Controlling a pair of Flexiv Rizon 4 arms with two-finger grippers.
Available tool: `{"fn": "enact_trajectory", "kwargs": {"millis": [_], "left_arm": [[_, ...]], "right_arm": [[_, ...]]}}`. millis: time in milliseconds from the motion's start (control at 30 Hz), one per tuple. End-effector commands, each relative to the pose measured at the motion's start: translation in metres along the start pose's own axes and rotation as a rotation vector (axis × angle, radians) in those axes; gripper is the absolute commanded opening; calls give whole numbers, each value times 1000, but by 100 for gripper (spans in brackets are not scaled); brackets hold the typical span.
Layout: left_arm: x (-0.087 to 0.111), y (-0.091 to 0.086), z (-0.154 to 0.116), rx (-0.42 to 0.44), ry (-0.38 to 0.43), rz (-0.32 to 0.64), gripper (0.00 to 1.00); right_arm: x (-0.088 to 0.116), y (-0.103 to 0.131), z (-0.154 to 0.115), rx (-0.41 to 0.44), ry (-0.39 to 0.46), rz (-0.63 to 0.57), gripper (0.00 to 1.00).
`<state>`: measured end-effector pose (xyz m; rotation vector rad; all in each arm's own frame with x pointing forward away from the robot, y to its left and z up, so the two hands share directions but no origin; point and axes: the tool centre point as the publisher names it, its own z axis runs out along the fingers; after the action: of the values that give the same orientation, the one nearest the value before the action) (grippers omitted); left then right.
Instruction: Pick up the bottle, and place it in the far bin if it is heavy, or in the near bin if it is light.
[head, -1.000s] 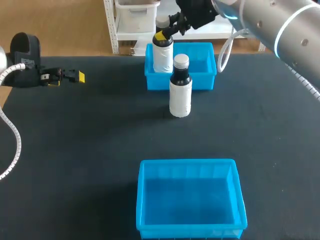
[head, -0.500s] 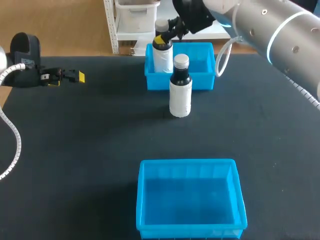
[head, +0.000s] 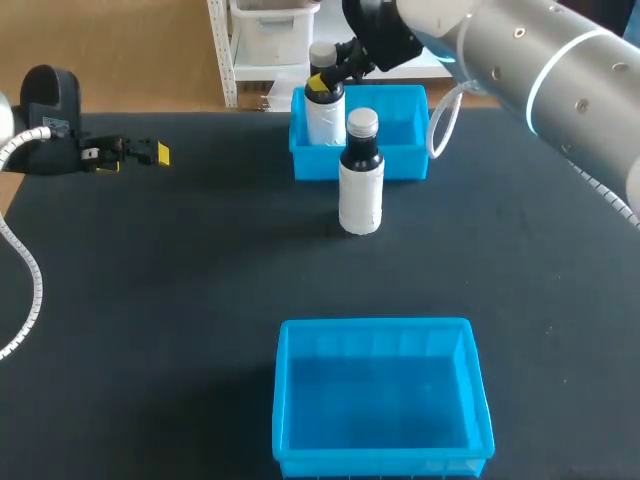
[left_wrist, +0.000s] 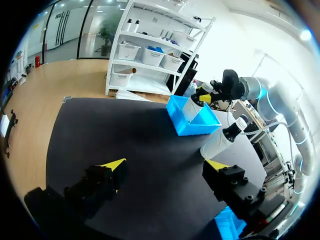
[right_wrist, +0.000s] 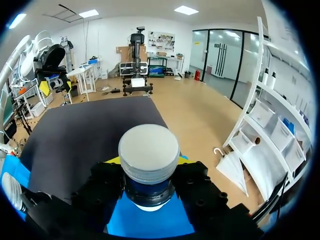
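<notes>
Right tool (head: 322, 82) grips bottle (head: 324, 120) by neck, upright inside far bin (head: 400, 165)

Left arm (head: 45, 125), black wrist with a grey ribbed hose: sat low at far left. Left pincer (left_wrist: 164, 165) gaped wide, yellow tips well apart, nothing between.

Right arm (head: 545, 65), silver with a glowing ring: extended from the right to far middle. Right pincer (right_wrist: 148, 167) clamped both sides on the neck of the white-capped dark bottle (right_wrist: 148, 146).
</notes>
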<state>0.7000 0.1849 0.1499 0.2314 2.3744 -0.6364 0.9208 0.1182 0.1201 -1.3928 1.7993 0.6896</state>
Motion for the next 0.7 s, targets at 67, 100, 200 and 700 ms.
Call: {"fn": "enact_trajectory", "kwargs": {"millis": [67,100,200,700], "left_arm": [[0,0,0,0,0,0,100],[0,0,0,0,0,0,100],[0,0,0,0,0,0,100],[0,0,0,0,0,0,100]], "right_arm": [[-2,-12,7,-237,11,4,49],[-2,-12,7,-238,13,6,100],[-1,-13,3,-236,16,11,100],[31,-16,-77,-115,24,83,100]]}}
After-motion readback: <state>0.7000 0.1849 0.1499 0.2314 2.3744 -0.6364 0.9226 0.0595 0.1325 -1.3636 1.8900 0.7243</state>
